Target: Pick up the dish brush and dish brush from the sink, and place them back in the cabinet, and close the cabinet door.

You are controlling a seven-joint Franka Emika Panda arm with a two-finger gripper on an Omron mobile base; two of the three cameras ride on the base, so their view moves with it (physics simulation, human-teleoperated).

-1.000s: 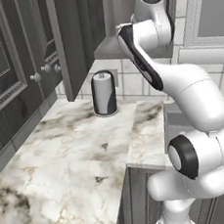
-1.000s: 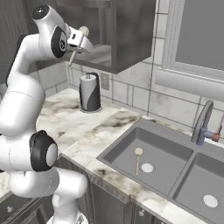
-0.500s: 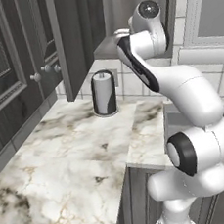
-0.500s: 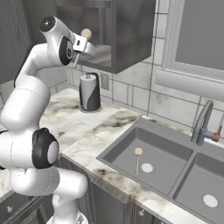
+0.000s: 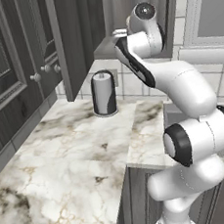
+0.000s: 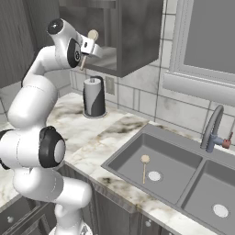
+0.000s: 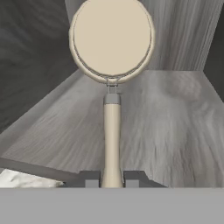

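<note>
Shelf ahead, brush upright in front of it.

Cabinet came first: the dark grey wood-grain wall cabinet (image 6: 137, 41) stood open above the counter, its tall dark grey panelled cabinet door (image 5: 73, 39) swung out to the side and its lighter grey streaked flat shelf (image 7: 175, 127) spread bare just beyond the brush head. Below and well off to the cabinet's right sat the dark grey recessed sink (image 6: 170, 172), where the second small tan wooden dish brush (image 6: 144, 166) lay near the white drain disc. At the cabinet's mouth the two-finger gripper (image 7: 111, 178) was pinched narrow on the thin handle of the first tan wooden dish brush with the round head (image 7: 112, 41), whose long axis ran crosswise to the fingers, roughly upright, head up. Placing it likely needed only a forward reach over the shelf edge.
</note>
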